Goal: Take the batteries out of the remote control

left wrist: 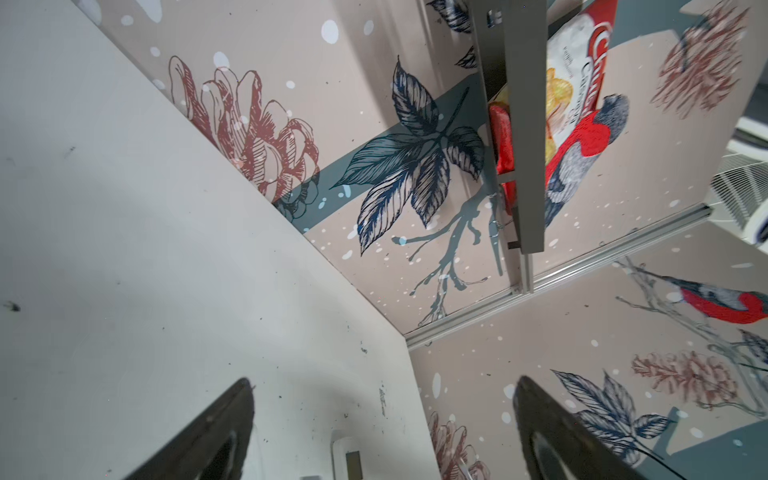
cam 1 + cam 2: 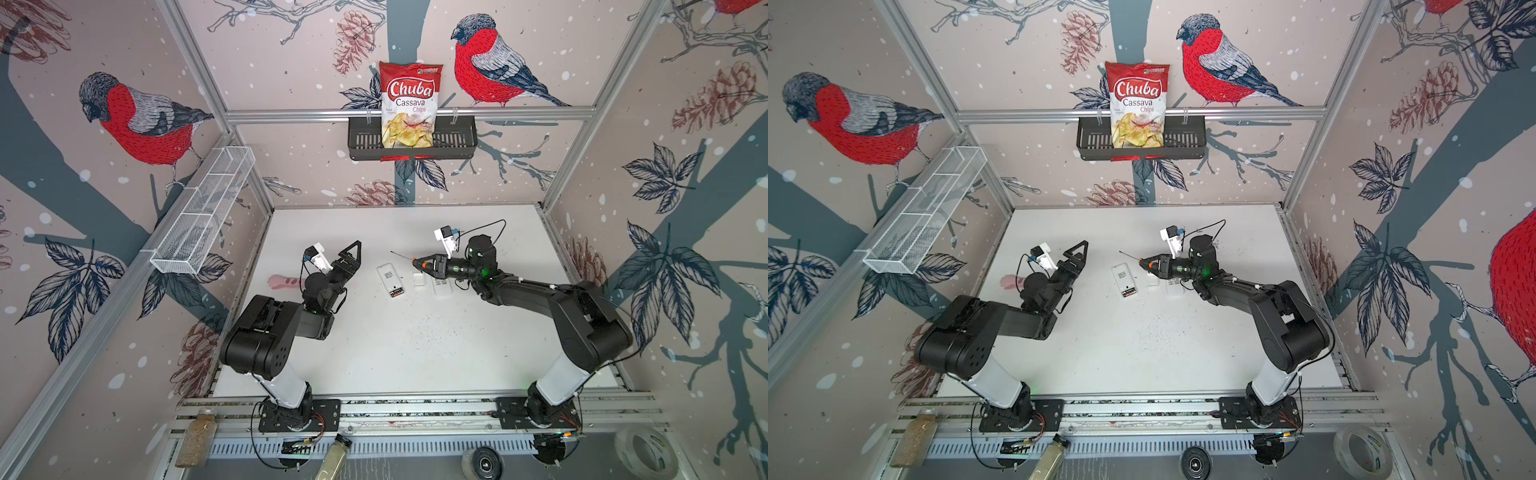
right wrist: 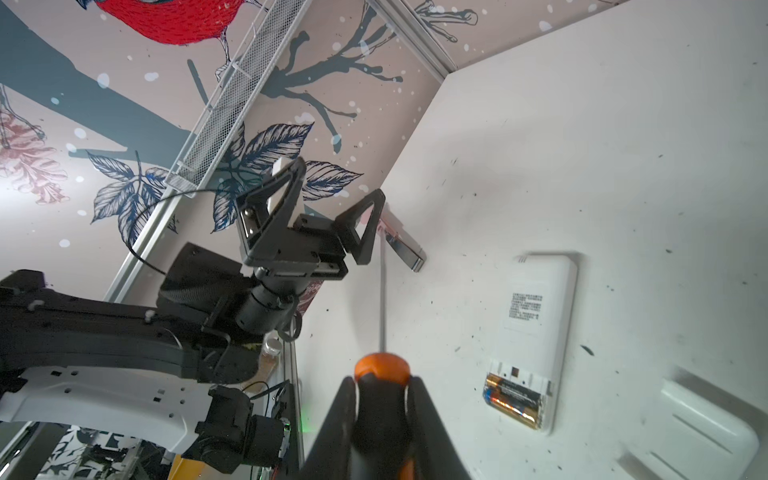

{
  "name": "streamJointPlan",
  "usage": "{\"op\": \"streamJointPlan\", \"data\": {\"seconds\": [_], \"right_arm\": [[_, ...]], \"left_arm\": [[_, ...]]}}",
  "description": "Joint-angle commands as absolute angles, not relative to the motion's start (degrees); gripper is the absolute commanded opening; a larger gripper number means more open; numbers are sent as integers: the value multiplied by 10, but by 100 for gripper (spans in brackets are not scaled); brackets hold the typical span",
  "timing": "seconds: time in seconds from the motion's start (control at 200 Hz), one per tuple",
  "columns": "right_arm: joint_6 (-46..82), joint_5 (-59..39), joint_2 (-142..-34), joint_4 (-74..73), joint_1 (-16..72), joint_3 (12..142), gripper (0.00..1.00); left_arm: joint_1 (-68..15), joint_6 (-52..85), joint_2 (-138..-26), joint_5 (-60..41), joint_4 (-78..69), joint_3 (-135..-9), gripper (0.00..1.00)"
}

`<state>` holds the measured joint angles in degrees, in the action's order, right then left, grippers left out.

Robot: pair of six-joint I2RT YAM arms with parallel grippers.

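Note:
A white remote control (image 2: 388,276) (image 2: 1122,275) lies back-up in the middle of the table, its battery bay uncovered. Two black batteries (image 3: 513,399) with gold ends sit side by side in the bay, also seen in a top view (image 2: 397,292). My right gripper (image 3: 382,384) (image 2: 432,264) hovers just right of the remote, shut on an orange-and-black screwdriver (image 3: 381,368) whose thin shaft points left. My left gripper (image 2: 353,259) (image 1: 384,384) is open and empty, raised to the left of the remote. One end of the remote (image 1: 347,457) shows between its fingers.
A white flat piece (image 3: 702,432) and another white remote (image 2: 441,287) lie right of the remote. A pink object (image 2: 282,281) lies at the table's left. A chips bag (image 2: 409,104) stands in a black wall basket; a wire basket (image 2: 203,216) hangs left.

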<state>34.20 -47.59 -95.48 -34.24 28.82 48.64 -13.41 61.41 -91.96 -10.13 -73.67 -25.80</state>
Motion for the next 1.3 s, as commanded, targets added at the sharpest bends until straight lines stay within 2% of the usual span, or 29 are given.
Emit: {"op": "streamJointPlan", "data": {"seconds": [0.0,0.12,0.275,0.425,0.635,0.886,1.116,1.296], "right_arm": [[250,-459,-927,-223,293,493,12],[200,-406,-901,-128,303,499,13],[191,-369,-894,-72,309,497,12],[161,-287,-903,7,338,524,12],[166,-239,-934,52,363,553,11],[168,-230,-945,50,385,552,11],[169,-219,-957,52,403,561,10],[171,-210,-961,55,410,564,10]], "left_arm": [[-136,534,-902,-103,-541,-309,95],[-139,468,-931,-147,-415,-388,92],[-146,405,-1000,-195,-294,-480,90],[-184,319,-1030,-125,-151,-564,95],[-199,281,-1053,-98,-90,-604,94],[-209,250,-1077,-94,-45,-633,76],[-229,231,-1106,-95,5,-680,71],[-234,227,-1127,-96,30,-699,64]]}}
